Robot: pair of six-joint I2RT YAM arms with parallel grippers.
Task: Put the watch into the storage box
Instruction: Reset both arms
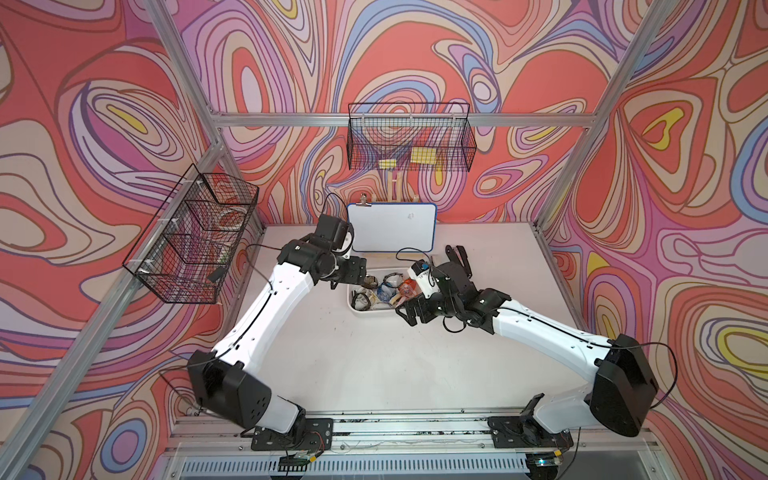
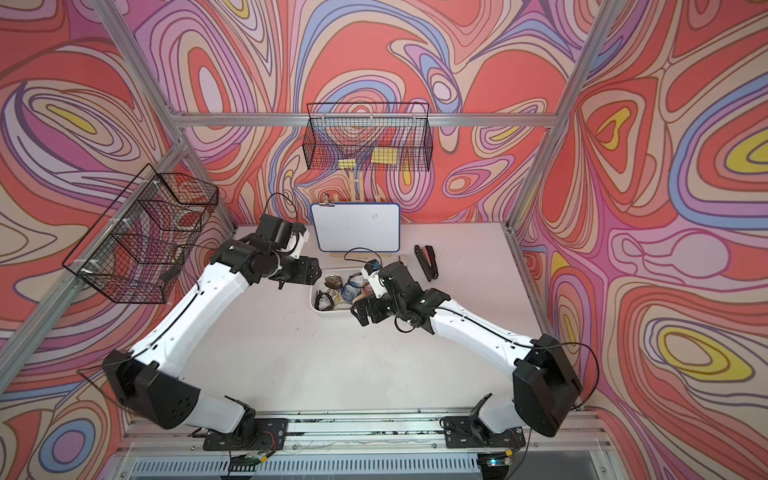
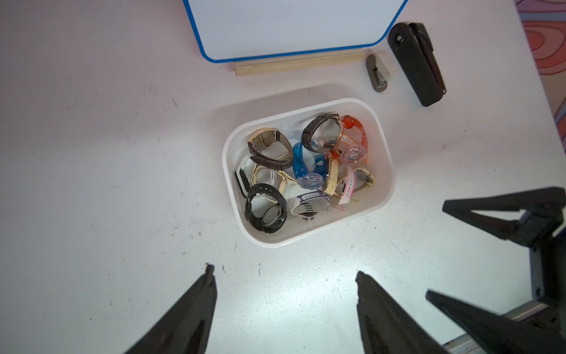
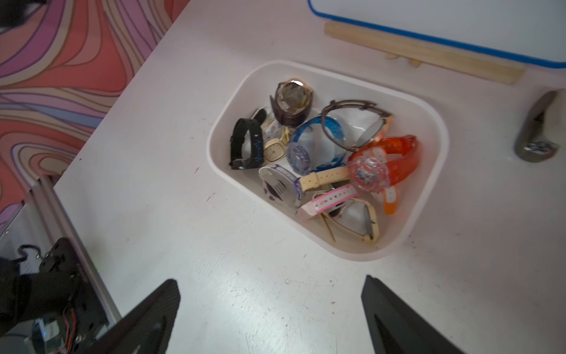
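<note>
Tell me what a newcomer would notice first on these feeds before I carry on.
The loud swirling red, pink and purple walls around the white table dominate both top views. Next comes the white storage box mid-table in front of the whiteboard, heaped with colourful watches, an orange watch brightest. The left gripper and right gripper hang open and empty near it.

1. Both top views look steeply down from high at the front, taking in the whole surface (image 1: 374, 365); their framing is nearly equal;
2. Each wrist view looks down from closer; both share the storage box (image 3: 288, 240) and the whiteboard (image 3: 291, 24) edge.
</note>
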